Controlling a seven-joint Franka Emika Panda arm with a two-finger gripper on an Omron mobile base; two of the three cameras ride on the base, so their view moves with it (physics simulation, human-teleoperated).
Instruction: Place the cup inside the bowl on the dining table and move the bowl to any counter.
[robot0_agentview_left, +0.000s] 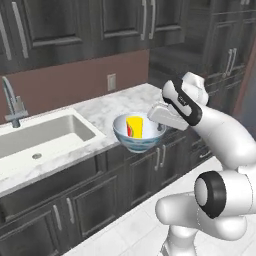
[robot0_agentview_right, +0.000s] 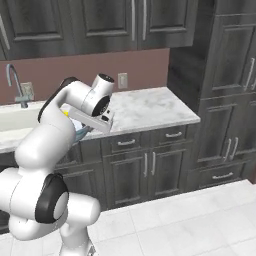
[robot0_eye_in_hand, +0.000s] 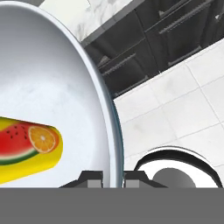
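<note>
The bowl, pale blue-grey outside and white inside, is held in the air in front of the marble counter's edge, right of the sink. The yellow cup stands inside it. In the hand view the cup lies across the white inside of the bowl, showing a watermelon and orange picture. My gripper is shut on the bowl's right rim, one finger inside and one outside. From the left base camera the gripper meets that rim from the right. The bowl does not rest on the counter. The dining table is out of view.
A white sink with a faucet lies left of the bowl. A wall outlet is behind it. More counter stretches right toward tall dark cabinets. White tiled floor is below.
</note>
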